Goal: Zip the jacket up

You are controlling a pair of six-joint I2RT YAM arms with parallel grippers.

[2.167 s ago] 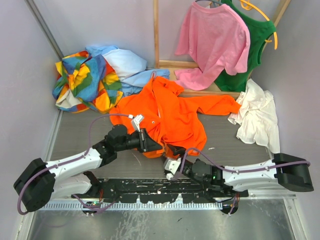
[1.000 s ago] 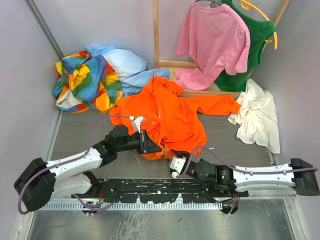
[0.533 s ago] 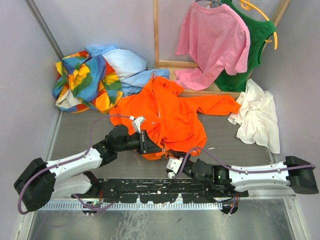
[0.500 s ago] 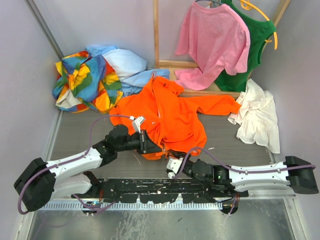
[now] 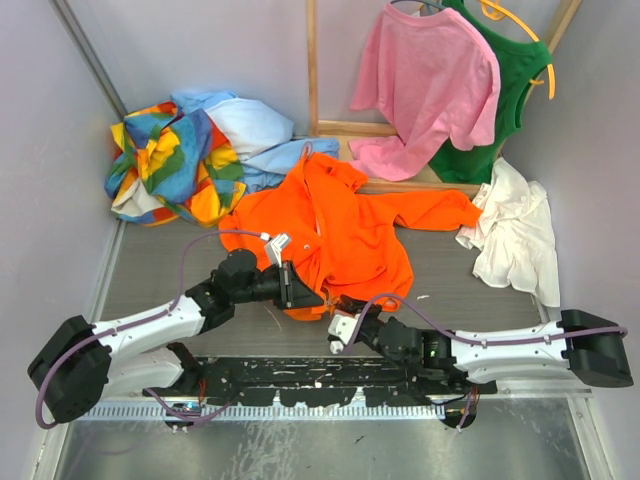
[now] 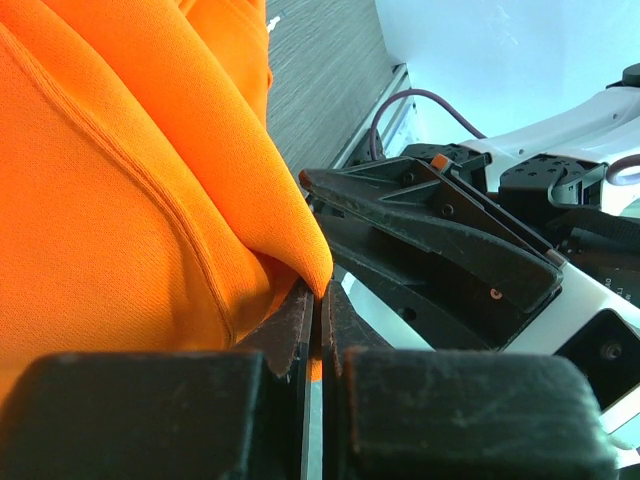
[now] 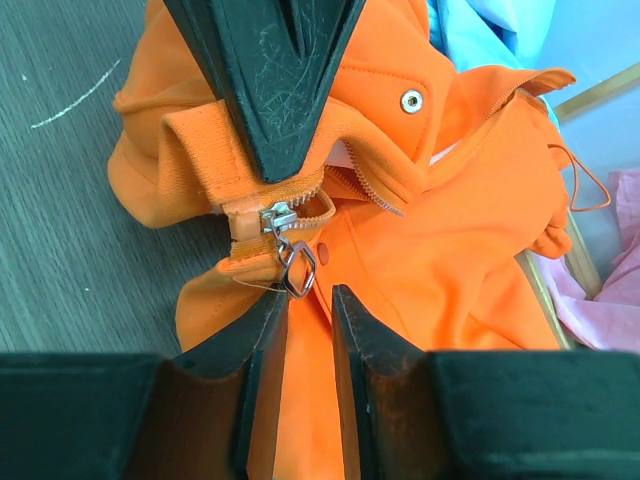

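Observation:
The orange jacket [image 5: 350,225] lies spread on the table, its zipper open for most of its length. My left gripper [image 5: 300,290] is shut on the jacket's bottom hem [image 6: 290,250], and its black fingers [image 7: 270,90] show in the right wrist view. Just below them sits the silver zipper slider [image 7: 275,218] with its ring pull [image 7: 299,270] hanging down. My right gripper [image 7: 310,295] is open by a narrow gap. The pull lies right at its tips, against the left fingertip [image 7: 272,305], and only orange fabric shows between the jaws.
A multicoloured garment [image 5: 170,160] and a light blue cloth [image 5: 250,135] are heaped at the back left. A pink T-shirt [image 5: 425,85] and a green top [image 5: 515,90] hang at the back right over a wooden frame [image 5: 312,60]. A white cloth [image 5: 515,235] lies at the right.
My right gripper has edged left towards the hem and its jaws have narrowed around the zipper pull. The left arm and the jacket have stayed put.

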